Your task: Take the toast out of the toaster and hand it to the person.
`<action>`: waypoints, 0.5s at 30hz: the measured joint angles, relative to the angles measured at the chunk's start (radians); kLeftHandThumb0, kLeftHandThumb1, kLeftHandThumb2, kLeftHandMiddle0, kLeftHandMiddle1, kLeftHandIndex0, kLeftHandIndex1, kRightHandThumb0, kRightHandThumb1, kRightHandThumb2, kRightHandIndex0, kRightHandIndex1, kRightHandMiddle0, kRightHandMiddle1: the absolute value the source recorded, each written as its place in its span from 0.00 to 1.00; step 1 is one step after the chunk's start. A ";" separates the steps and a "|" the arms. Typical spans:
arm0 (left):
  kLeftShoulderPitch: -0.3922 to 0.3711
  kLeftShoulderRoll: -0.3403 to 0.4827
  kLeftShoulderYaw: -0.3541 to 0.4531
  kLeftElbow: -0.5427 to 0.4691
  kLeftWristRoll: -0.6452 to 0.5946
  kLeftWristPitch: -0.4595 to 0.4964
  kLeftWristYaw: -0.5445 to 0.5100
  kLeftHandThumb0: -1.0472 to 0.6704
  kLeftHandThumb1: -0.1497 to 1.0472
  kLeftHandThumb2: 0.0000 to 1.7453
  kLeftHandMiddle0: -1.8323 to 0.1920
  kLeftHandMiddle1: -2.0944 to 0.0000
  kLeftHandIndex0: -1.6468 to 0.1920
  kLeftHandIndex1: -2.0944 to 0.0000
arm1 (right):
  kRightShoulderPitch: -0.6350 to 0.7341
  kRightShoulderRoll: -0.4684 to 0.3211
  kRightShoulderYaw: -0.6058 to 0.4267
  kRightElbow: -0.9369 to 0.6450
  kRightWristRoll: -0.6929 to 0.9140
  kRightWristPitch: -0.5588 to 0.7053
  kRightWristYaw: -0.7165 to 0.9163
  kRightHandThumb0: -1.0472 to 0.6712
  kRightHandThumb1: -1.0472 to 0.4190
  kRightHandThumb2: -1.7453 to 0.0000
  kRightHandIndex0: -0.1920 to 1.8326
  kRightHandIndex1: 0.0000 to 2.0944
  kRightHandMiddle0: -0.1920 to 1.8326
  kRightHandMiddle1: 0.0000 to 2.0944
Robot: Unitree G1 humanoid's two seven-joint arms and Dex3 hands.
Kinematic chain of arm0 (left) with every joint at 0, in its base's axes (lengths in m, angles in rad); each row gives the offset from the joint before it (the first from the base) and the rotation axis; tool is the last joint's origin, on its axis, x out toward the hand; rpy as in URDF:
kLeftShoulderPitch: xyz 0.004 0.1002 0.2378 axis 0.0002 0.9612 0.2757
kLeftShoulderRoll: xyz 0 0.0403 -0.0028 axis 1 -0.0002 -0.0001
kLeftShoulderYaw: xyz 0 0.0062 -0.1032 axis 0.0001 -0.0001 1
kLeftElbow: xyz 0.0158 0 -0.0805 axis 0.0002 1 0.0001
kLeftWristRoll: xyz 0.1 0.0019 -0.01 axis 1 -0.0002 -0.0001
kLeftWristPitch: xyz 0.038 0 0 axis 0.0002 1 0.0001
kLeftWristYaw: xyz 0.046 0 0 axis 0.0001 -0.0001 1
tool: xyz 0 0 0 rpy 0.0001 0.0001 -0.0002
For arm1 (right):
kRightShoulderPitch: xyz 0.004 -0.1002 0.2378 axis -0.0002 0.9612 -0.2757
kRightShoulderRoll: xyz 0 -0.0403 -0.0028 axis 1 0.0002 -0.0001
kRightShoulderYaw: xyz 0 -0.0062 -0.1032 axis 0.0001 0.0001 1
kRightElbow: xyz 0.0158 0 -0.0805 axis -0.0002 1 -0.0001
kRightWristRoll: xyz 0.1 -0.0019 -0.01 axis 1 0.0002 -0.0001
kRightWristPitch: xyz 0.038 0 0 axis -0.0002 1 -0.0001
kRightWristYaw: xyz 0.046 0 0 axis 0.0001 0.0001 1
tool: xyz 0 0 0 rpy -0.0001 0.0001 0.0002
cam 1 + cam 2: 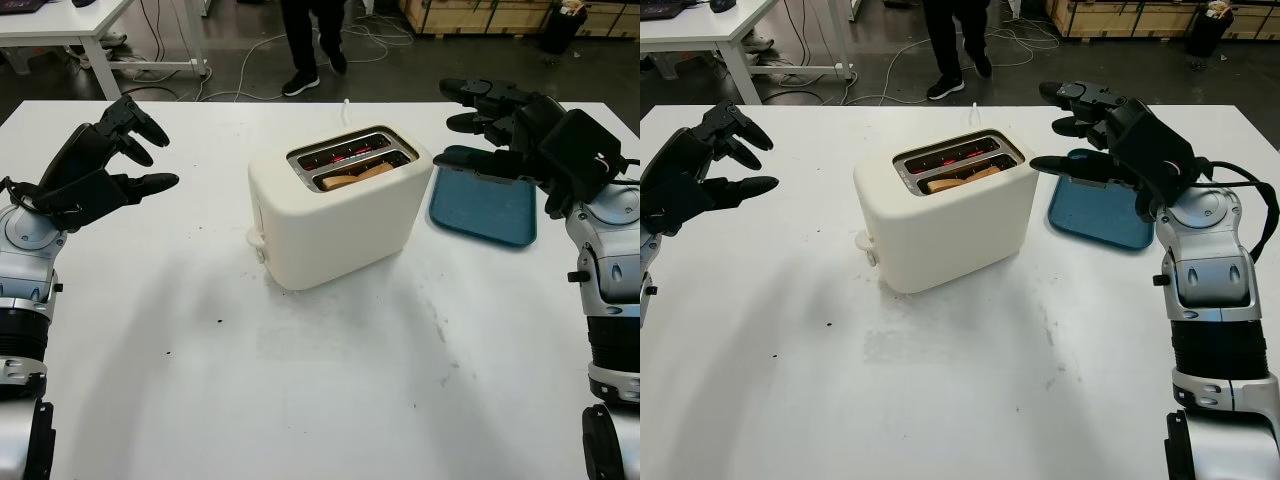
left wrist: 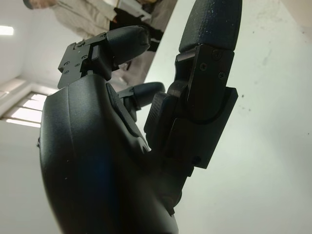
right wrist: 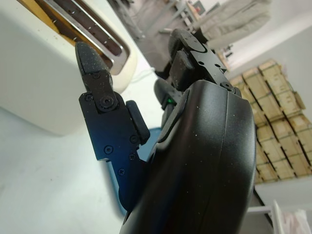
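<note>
A cream toaster (image 1: 335, 210) stands in the middle of the white table, its two slots facing up. A slice of toast (image 1: 357, 176) sits low in the nearer slot; the farther slot glows red inside. My right hand (image 1: 478, 128) is open in the air just right of the toaster's top, above the blue tray. My left hand (image 1: 135, 150) is mostly closed, raised over the table's left side, well away from the toaster. A person (image 1: 305, 40) in dark trousers and shoes stands on the floor beyond the table's far edge.
A blue tray (image 1: 485, 205) lies flat to the right of the toaster. A white cord (image 1: 345, 108) runs from the toaster's back toward the far edge. A white desk (image 1: 70, 25) and wooden crates (image 1: 480, 14) stand on the floor beyond.
</note>
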 measured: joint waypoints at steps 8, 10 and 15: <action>0.000 -0.013 0.005 -0.004 -0.010 0.005 0.000 0.00 0.89 0.12 0.84 0.17 0.86 0.19 | 0.000 0.000 0.000 0.000 0.001 0.001 0.000 0.38 0.20 1.00 0.10 0.40 0.30 0.00; 0.000 -0.017 0.010 -0.003 -0.016 0.004 -0.001 0.00 0.89 0.11 0.83 0.17 0.84 0.20 | 0.000 0.000 0.000 0.000 0.001 0.001 0.000 0.38 0.20 1.00 0.10 0.40 0.30 0.00; 0.000 -0.022 0.020 0.002 -0.019 0.004 -0.001 0.00 0.89 0.10 0.81 0.18 0.82 0.21 | 0.000 0.000 0.000 0.000 0.001 0.001 0.000 0.35 0.21 1.00 0.10 0.40 0.31 0.01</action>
